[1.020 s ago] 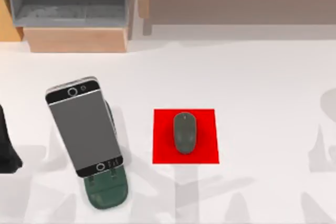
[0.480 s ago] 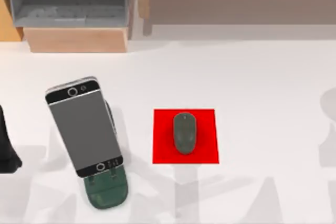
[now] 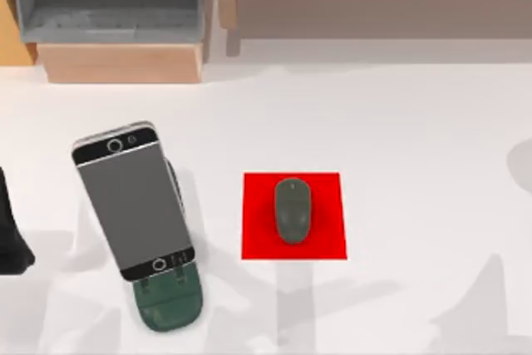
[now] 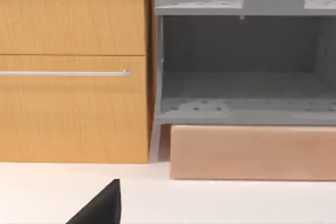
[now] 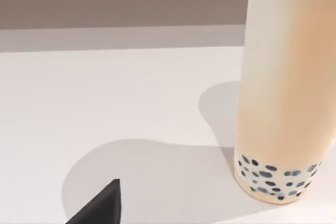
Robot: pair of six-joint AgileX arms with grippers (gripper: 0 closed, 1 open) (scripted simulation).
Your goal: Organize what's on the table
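Simply white, faintly mottled table (image 3: 416,122)

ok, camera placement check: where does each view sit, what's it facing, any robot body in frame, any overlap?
Top view: above the white mottled table, looking down on the grey smartphone leaning on a dark green stand and the grey mouse on a red square mat; dark left arm part at the left edge.
Left wrist view: low, facing the tan wooden shelf unit with grey compartments; black tip of its own end effector.
Right wrist view: low, facing a tall bubble tea cup; black tip too.
Shared: top and left wrist views both show the shelf unit and table.
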